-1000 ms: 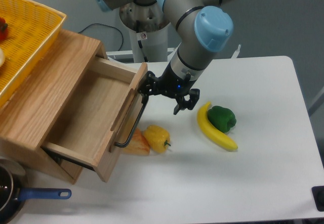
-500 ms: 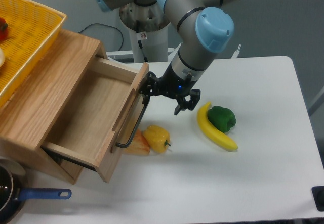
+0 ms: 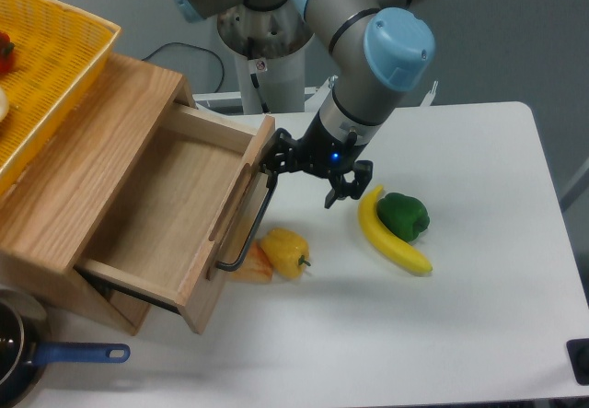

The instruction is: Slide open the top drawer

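My tool point(image 3: 306, 170) sits at the upper end of the top drawer point(image 3: 156, 207), right by the front corner where the black bar handle point(image 3: 248, 227) begins. One finger is tucked against the handle's top end, the other hangs out toward the banana. The jaws are open, not clamped on the bar, so I grip nothing.

The drawer itself is wide, light oak, with a pale bare floor showing inside. It stands pulled well out of its wooden cabinet point(image 3: 83, 164), at the left of the white tabletop point(image 3: 442, 316), its front panel angled toward me. A wooden rail runs along the front, and the long black handle stands off it, bending in at the lower end.

Just beside the drawer's front, on the tabletop, lies a yellow pepper point(image 3: 285, 250) with an orange piece point(image 3: 250, 262) touching it, partly under the handle. Further right a banana point(image 3: 390, 233) curves around a green pepper point(image 3: 404, 215), the two touching. A yellow basket point(image 3: 55, 53) rests on top of the cabinet, and a dark pan with a blue handle point(image 3: 74, 354) pokes in at the lower left corner.
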`<state>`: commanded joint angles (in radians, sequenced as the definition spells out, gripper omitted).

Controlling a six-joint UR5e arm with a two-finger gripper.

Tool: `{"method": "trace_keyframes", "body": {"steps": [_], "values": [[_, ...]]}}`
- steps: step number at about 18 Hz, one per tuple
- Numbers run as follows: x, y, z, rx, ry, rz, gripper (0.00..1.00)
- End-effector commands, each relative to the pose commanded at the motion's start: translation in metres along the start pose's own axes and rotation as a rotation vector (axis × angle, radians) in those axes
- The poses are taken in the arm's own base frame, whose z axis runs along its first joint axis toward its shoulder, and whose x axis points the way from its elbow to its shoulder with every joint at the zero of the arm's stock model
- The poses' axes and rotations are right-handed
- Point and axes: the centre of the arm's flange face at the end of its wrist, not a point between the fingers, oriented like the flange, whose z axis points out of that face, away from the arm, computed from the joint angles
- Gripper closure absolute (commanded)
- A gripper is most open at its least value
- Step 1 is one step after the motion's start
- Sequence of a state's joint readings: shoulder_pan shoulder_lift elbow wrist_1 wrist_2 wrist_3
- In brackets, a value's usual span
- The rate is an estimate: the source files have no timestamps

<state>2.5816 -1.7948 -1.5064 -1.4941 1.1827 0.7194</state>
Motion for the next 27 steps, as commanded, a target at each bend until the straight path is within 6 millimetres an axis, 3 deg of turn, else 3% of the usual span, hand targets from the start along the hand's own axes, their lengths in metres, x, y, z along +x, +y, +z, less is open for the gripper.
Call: {"method": "trace_keyframes", "body": {"steps": [18,27], "values": [[0.004,0.002,-0.008,0.012,0.0,-0.016,0.0],[-0.008,0.011,-0.041,0.061,-0.047,0.008,0.0]]}}
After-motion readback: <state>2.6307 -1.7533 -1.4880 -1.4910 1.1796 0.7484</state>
